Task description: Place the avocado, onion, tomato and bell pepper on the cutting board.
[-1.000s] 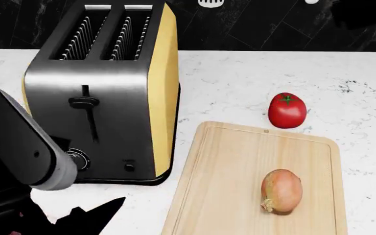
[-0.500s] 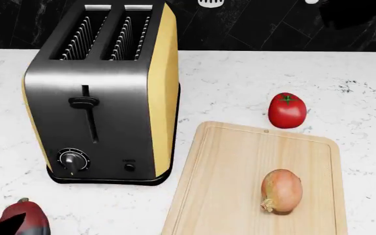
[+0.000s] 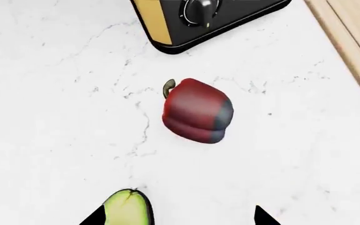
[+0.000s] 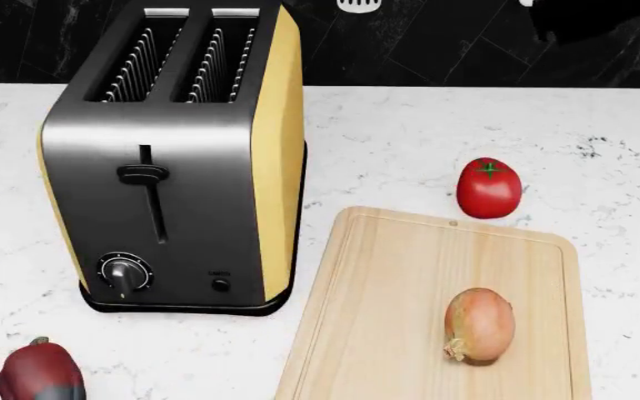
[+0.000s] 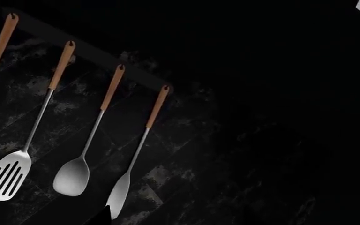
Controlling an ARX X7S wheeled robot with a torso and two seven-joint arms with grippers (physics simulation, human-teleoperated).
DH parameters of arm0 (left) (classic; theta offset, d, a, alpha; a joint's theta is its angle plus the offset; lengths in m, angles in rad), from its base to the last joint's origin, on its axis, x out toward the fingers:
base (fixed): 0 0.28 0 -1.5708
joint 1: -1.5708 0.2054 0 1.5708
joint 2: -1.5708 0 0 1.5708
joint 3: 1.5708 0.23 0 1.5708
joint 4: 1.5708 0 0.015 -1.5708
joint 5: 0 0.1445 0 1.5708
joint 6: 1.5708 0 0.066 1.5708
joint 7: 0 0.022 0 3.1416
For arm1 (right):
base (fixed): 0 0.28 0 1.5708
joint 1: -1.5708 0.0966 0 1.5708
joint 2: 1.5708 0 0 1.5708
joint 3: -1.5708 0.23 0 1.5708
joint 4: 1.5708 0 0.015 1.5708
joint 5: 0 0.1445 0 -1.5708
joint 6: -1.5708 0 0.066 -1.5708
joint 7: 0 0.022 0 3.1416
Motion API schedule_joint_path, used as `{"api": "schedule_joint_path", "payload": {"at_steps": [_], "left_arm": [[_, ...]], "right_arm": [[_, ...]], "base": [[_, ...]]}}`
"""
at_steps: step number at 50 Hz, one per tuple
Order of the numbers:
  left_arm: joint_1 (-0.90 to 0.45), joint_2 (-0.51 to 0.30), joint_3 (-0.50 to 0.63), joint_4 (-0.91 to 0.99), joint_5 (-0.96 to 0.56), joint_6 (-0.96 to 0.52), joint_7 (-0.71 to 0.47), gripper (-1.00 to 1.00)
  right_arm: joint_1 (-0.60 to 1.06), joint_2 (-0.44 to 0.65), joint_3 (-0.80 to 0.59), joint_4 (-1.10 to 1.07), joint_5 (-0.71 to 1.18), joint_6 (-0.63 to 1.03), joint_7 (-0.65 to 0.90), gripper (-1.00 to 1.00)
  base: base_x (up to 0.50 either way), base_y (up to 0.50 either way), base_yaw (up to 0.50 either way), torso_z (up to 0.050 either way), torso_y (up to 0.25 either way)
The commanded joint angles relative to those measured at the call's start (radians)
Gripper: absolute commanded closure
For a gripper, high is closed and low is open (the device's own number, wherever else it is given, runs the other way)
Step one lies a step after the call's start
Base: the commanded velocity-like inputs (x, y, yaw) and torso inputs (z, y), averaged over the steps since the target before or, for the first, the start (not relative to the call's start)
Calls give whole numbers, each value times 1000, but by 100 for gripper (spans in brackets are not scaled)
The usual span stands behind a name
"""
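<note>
Light-wood cutting board (image 4: 387, 275) carries only the onion (image 4: 479, 324); the tomato (image 4: 488, 187) sits just off its far edge, bell pepper (image 3: 197, 110) and avocado (image 3: 127, 208) on bare bench by the toaster (image 4: 176, 158), each tool's state hidden.

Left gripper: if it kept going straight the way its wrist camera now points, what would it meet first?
Probably the bare marble counter, between the avocado and the bell pepper. Depth is unclear, so it might clip the avocado near its fingertips.
</note>
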Motion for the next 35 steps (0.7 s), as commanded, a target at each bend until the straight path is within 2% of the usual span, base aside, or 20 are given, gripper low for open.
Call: {"api": "schedule_joint_path", "payload": {"at_steps": [1, 6, 20, 26, 35], "left_arm": [[-44, -21, -20, 4, -138, -128, -57, -100], [-45, -37, -16, -7, -157, -148, -81, -100], [-28, -44, -31, -92, -17, -217, -37, -100], [55, -11, -15, -119, 140, -148, 72, -100], [144, 14, 9, -152, 279, -77, 172, -100]], "right_arm": [[3, -28, 15, 3, -28, -11, -18, -100], [-1, -26, 18, 5, -26, -14, -18, -100], [-13, -22, 21, -1, -25, -14, -15, -100], [-27, -10, 31, -27, -24, 4, -16, -100], [-34, -4, 33, -30, -25, 5, -15, -100]], "base": [[0, 0, 0, 0, 0], [0, 0, 0, 0, 0], [0, 0, 0, 0, 0], [0, 0, 0, 0, 0], [0, 0, 0, 0, 0]]}}
